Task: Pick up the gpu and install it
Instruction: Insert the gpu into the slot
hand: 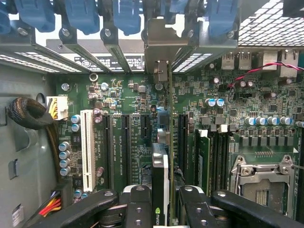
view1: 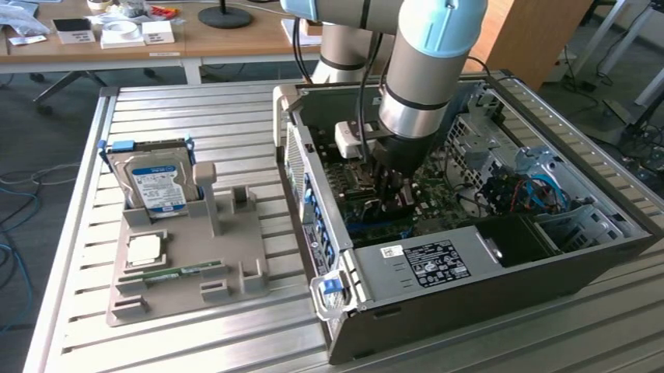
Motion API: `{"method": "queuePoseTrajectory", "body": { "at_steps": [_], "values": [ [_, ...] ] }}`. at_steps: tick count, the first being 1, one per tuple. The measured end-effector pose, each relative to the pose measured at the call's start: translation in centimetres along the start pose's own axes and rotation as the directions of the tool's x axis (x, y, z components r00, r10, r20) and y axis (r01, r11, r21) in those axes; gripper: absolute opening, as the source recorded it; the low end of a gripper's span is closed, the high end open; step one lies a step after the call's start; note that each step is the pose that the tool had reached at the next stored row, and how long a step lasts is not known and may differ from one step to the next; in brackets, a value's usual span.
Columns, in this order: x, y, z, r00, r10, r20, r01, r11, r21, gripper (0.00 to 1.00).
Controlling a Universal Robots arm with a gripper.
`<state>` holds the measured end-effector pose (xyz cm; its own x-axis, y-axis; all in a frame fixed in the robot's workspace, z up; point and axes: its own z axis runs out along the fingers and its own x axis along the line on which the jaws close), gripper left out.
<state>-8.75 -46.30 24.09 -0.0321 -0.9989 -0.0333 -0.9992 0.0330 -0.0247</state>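
Note:
The gpu (hand: 160,164) stands edge-on between my fingers, with its green board and black face running toward the case's rear wall. Its pale metal bracket (hand: 159,47) lies against a rear expansion opening, under the blue slot latches (hand: 126,14). My gripper (hand: 164,209) is shut on the gpu, one black finger (hand: 137,204) on each side. The card hangs over the green motherboard (hand: 123,95) in line with the black expansion slots (hand: 126,142); whether it sits in a slot is hidden. In the exterior view the gripper (view1: 393,194) reaches down inside the open computer case (view1: 467,256).
A white slot (hand: 87,147) and a cable bundle (hand: 28,114) lie beside the black slots, RAM slots (hand: 211,152) and the CPU socket (hand: 261,185) on the other side. On the exterior view's left a grey holder (view1: 186,264) carries a hard drive (view1: 155,183), a RAM stick (view1: 171,273) and a CPU (view1: 145,247).

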Motion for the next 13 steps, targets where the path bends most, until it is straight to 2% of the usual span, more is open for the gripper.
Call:
{"method": "queuePoseTrajectory", "body": {
  "at_steps": [13],
  "values": [
    [0.0,0.02,0.09,1.0,0.0,0.0,0.0,1.0,0.0,0.27]
  ]
}}
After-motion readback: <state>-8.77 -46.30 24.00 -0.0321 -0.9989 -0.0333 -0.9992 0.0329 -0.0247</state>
